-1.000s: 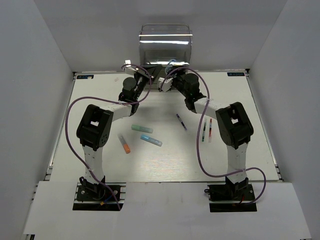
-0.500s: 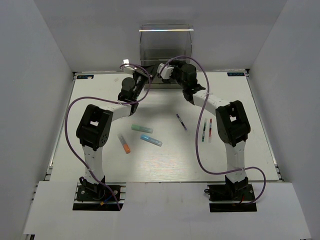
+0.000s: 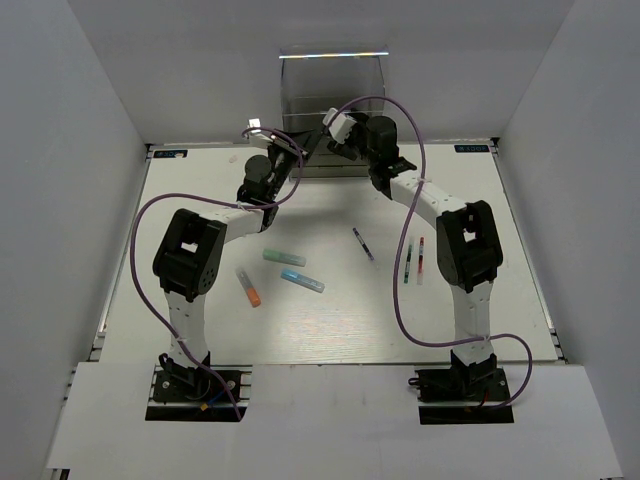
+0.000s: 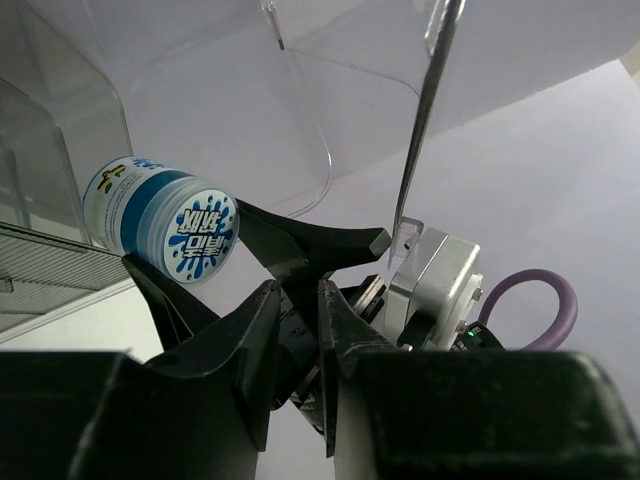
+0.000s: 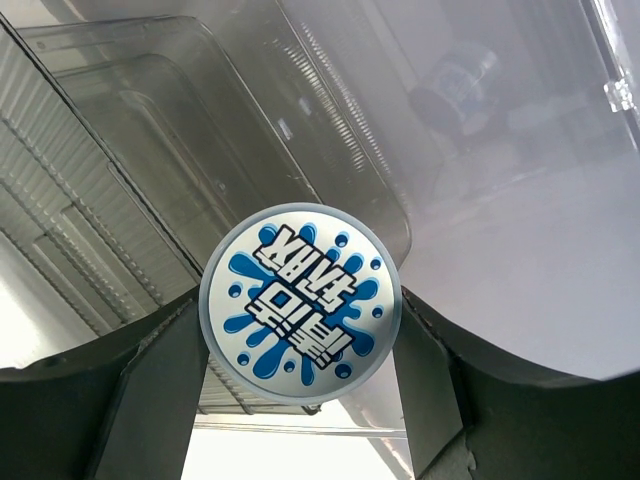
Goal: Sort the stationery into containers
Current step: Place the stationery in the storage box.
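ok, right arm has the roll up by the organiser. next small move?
Probably ease the right gripper forward until the roll is over the organiser's top compartment, then open. The roll is clamped between its fingers, the clear lid is tilted up, and the left wrist view seems to show the roll beside the clear wall, not yet inside.

I see a white table [image 3: 340,325] boxed in by plain white walls [image 3: 70,200] on three sides. Two small blue labels [image 3: 168,154] sit at its far corners. A white board [image 3: 330,420] runs along its near edge.
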Controlling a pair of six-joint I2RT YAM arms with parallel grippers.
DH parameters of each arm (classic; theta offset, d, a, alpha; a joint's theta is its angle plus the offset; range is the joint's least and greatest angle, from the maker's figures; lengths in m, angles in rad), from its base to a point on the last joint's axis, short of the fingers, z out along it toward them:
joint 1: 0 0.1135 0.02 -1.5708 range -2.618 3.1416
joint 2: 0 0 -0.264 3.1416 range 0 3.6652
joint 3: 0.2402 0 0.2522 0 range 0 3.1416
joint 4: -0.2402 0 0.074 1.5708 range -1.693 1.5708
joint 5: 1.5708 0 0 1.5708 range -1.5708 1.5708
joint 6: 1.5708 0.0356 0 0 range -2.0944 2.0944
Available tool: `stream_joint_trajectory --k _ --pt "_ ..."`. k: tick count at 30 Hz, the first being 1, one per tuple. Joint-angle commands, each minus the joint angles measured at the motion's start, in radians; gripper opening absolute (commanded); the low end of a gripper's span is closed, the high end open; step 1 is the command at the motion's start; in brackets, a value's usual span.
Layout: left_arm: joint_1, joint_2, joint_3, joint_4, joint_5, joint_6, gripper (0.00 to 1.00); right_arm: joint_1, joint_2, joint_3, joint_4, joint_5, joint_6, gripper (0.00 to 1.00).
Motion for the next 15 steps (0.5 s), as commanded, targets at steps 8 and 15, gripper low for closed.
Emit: stream_joint_trajectory --k 8,15 --pt "-0.003 -0.067 0.025 -0.004 0.019 0.007 0.45 -0.007 -0.007 0.074 0.011 0.017 0.083 0.00" --pt "0.006 -0.067 0.045 -0.013 0.010 0.007 0.47 -0.013 -0.001 0.079 0.020 0.028 0.093 0.00"
